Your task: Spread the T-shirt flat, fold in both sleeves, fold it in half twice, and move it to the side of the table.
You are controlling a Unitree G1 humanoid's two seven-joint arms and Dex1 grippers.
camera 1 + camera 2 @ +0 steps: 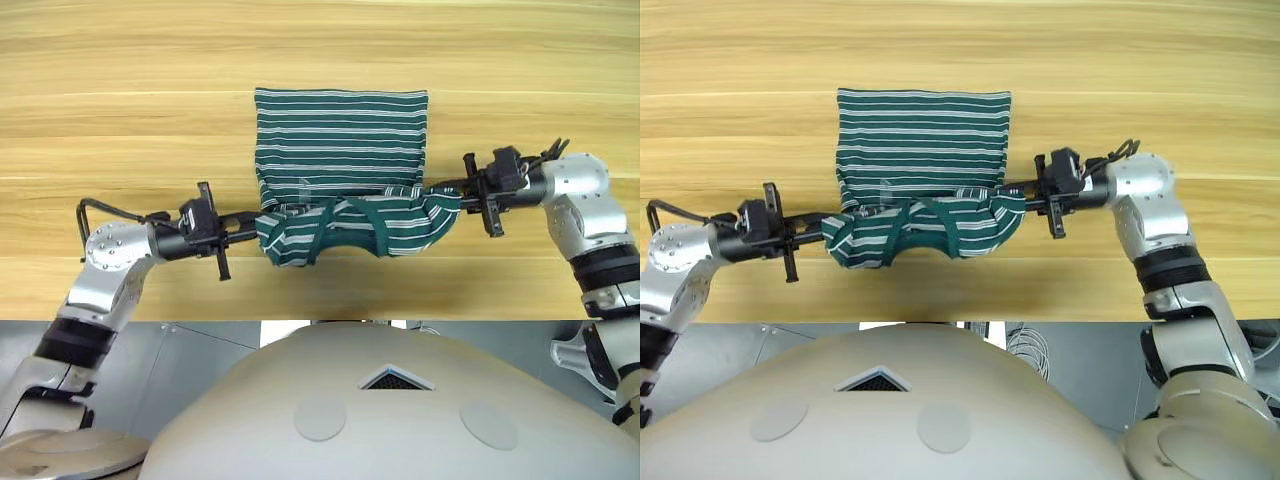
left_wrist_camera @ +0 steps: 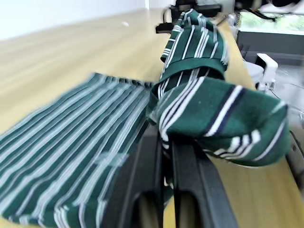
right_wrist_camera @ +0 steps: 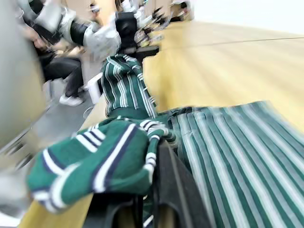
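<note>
At the near edge of the counter (image 1: 120,290), the T-shirt (image 1: 340,130), green with thin white and dark stripes, is gathered into a crumpled roll that hangs between the two arms. The left end effector (image 1: 252,228) is closed on the left end of this roll. In the left wrist view its two dark fingers (image 2: 194,190) lie pressed together, with striped cloth pinched at their tips and spilling over them. The right end effector (image 1: 448,190) grips the right end of the roll. In the right wrist view its fingers (image 3: 175,185) are likewise clamped on a wad of fabric. The right end sits a little farther from the counter's near edge than the left, so the roll runs at a slight slant. The cloth sags between the two grips, and its lower folds look close to the wood.

Beyond the roll, the rest of the T-shirt lies flat on the counter as a roughly square panel. Its straight far edge is about mid-counter. Past it, the pale wooden counter stretches on.
</note>
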